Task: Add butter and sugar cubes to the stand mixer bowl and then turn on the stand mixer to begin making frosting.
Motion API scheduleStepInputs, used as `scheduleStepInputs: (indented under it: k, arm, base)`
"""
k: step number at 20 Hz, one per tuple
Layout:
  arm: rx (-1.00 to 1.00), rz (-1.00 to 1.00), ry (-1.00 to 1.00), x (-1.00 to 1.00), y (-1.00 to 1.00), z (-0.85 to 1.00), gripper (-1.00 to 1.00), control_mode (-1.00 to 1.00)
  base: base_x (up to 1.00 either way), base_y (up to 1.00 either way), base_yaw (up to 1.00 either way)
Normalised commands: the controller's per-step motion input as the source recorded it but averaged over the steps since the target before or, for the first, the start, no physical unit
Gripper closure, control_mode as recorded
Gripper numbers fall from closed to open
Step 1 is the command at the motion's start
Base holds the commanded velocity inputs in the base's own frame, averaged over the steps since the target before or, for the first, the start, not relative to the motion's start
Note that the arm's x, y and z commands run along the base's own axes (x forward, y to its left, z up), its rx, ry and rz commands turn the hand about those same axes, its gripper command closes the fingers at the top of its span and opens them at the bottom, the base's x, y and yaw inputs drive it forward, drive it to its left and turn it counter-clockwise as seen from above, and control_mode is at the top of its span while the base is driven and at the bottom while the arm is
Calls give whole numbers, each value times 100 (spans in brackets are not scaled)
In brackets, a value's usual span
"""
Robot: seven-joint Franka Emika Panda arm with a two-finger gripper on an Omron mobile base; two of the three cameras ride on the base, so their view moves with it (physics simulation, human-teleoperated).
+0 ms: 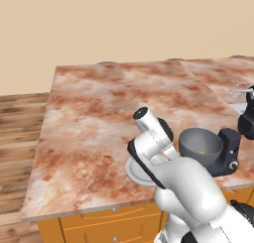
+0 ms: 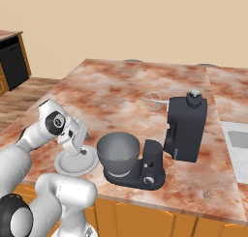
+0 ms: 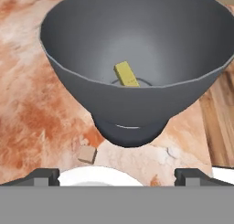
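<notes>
inside the stand mixer bowl (image 3: 137, 58) lies the butter (image 3: 126, 74), the tool (image 3: 117, 175) spread wide above a plate (image 3: 98, 177).

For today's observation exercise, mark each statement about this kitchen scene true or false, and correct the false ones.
1. The butter lies inside the mixer bowl. True.
2. The mixer head is lowered, with the whisk in the bowl. False: the head is tilted back and the whisk is clear of the bowl.
3. The gripper is open and holds nothing. True.
4. The plate lies on the floor. False: it lies on the counter, beside the bowl.
5. A small brown cube lies on the counter near the plate. True.
</notes>
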Motion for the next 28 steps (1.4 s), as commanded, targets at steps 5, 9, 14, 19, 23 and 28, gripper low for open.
scheduleStepInputs:
  k: [5, 9, 14, 19, 23, 28]
  arm:
    - [0, -2, 0, 16, 0, -10, -100, -100]
    - [0, -2, 0, 18, -3, -14, -100, -100]
    - [0, -5, 2, 26, 10, -14, -100, -100]
    - [0, -2, 3, 10, 2, -10, -100, -100]
    - [0, 0, 1, 2, -3, -10, -100, -100]
    - [0, 0, 0, 0, -2, -9, -100, -100]
  base:
    - [0, 0, 0]
    - [0, 0, 0]
    - [0, 0, 0]
    - [0, 0, 0]
    - [0, 0, 0]
    - [0, 0, 0]
